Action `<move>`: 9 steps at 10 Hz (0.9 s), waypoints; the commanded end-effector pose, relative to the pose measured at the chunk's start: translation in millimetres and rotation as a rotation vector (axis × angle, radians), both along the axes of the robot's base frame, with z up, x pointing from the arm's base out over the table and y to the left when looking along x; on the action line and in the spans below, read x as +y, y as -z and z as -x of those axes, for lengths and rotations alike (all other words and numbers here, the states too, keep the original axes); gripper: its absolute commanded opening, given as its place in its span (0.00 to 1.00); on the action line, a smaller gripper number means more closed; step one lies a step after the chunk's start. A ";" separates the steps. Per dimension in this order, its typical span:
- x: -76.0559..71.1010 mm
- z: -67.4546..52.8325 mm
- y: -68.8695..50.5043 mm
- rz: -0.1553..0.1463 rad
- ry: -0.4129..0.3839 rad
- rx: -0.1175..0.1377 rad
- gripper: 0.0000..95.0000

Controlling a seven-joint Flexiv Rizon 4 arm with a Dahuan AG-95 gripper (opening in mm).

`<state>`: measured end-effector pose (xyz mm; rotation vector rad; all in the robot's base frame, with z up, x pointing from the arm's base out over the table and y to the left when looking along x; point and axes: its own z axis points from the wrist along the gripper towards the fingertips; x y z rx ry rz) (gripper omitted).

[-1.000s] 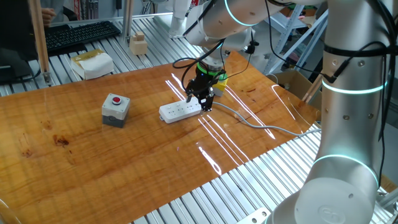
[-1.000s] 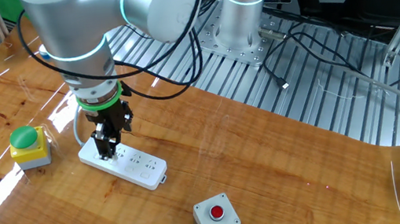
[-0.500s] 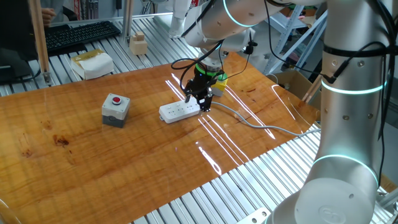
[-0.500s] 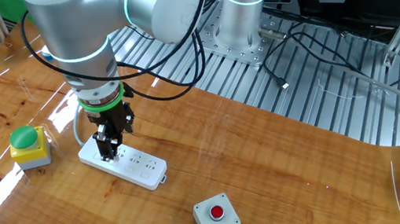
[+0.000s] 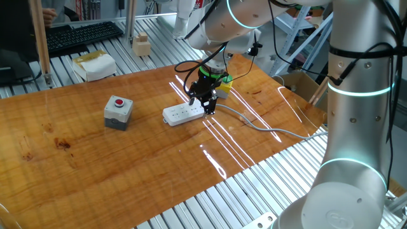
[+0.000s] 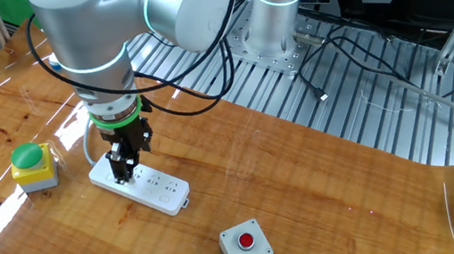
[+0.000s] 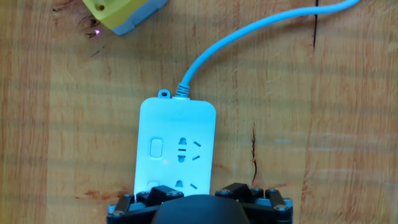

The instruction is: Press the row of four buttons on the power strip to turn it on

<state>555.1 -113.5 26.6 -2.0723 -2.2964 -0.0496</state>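
Note:
The white power strip (image 5: 183, 114) (image 6: 147, 186) (image 7: 177, 140) lies flat on the wooden table, its grey cable (image 7: 249, 37) running off from one end. My gripper (image 5: 205, 105) (image 6: 122, 170) (image 7: 205, 198) hangs over the cable end of the strip, pointing straight down and close above its top face. Its two dark fingers (image 7: 163, 194) stand apart, open, with nothing held. Of the four buttons, the hand view shows one whole button (image 7: 157, 148) and the top edge of a second (image 7: 153, 185) right at my left finger. The others are hidden under the hand.
A yellow box with a green button (image 6: 32, 165) (image 7: 124, 12) stands just beyond the strip's cable end. A grey box with a red button (image 5: 118, 109) (image 6: 245, 249) sits further along the table. The robot's base (image 6: 279, 20) stands on the slatted metal top.
The hand has shifted only very slightly over the strip. The strip and both boxes have not moved.

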 end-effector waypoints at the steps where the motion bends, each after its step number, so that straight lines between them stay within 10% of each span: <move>1: -0.4 0.2 -0.6 0.005 -0.001 0.000 0.80; 9: -1.4 -1.8 -0.5 0.004 0.001 -0.005 0.80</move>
